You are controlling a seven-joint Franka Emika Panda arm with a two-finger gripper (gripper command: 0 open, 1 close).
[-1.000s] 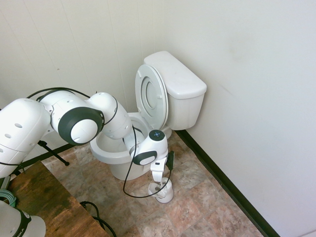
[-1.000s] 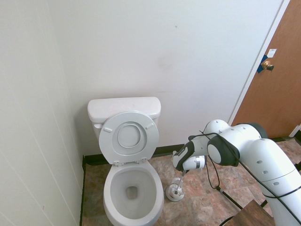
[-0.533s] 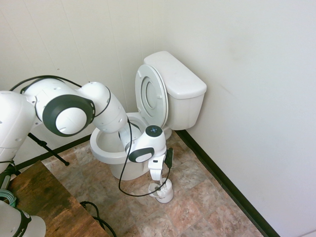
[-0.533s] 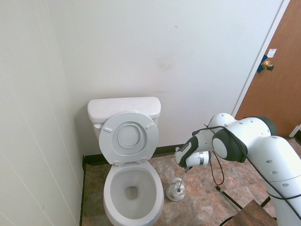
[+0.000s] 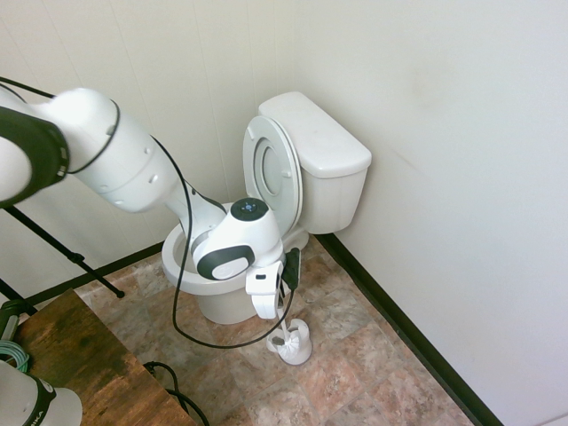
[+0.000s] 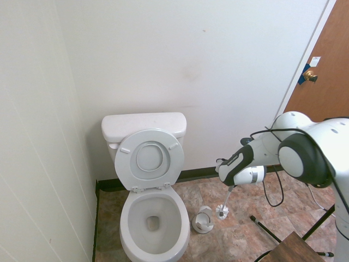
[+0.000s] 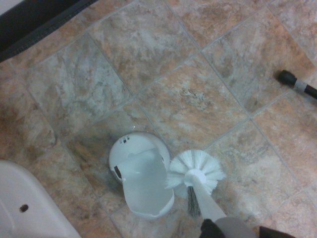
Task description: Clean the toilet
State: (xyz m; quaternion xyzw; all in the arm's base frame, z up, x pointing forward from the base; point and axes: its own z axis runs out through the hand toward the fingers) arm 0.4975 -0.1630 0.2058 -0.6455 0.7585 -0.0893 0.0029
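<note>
So the one toilet [image 6: 147, 180] sat against the back wall, tucked in the corner by the paneled side wall, with its seat and lid tipped up against the tank. The bowl was open with just a bit of water down at the drain, nothing else in it that I could see. On the tile floor [image 6: 240, 229] right beside the bowl stood one small white brush holder [image 6: 203, 221], and it was empty, since the single toilet brush [image 6: 222, 208] hung in the air just next to it, bristle head down and clear of the holder's rim. In the wrist view the holder [image 7: 141, 183] and the brush's white bristles [image 7: 195, 169] showed side by side, nearly touching but not overlapping much. The tool [image 6: 232, 188] pointed straight down and was clenched on the brush handle, up above the floor between the toilet and the brown door [image 6: 322, 93]. One brush, one holder, one toilet, and one door with a brass knob.
</note>
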